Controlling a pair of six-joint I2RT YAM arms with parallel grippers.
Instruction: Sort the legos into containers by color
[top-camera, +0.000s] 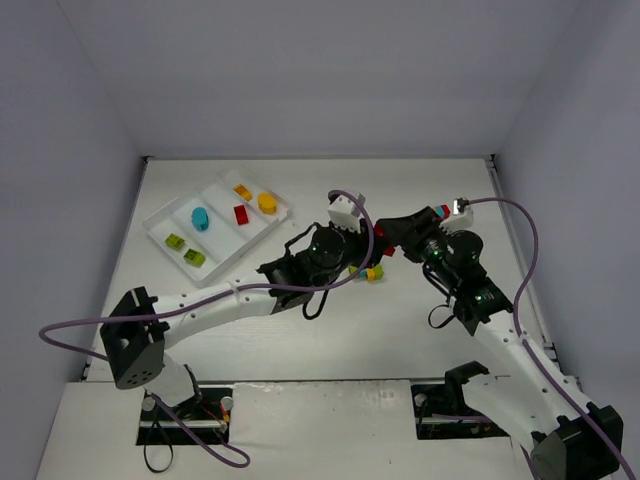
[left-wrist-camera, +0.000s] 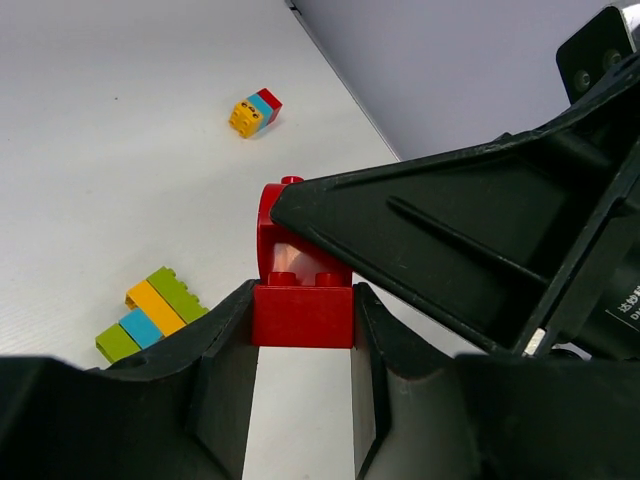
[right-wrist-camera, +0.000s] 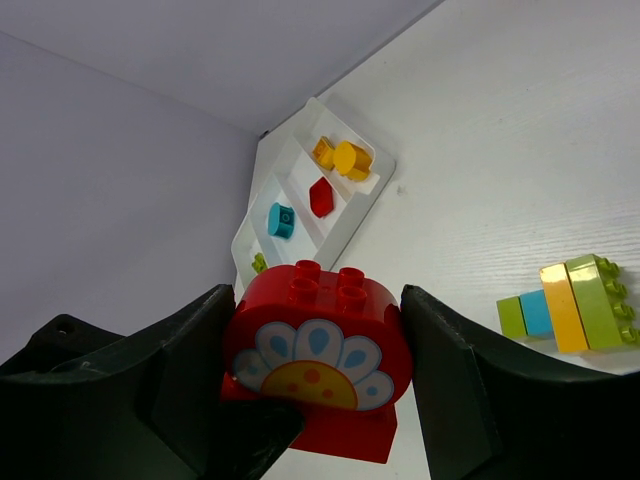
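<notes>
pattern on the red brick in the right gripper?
The brick bears a white-petalled flower, blue drops, yellow centre. Best in right wrist view.

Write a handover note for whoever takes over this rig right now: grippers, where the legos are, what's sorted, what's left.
Left gripper: shut on the red square brick.
Right gripper: shut on the red flower brick, which is joined to the square one; they look ready to be pulled apart.
Tray: one colour per compartment: two green bricks, a teal brick, a red brick, two orange-yellow pieces.
Done: those six sorted.
Left: separate and bin both held reds, then split and sort the green-teal-yellow cluster and the yellow-teal-red cluster, both loose on the table.
</notes>
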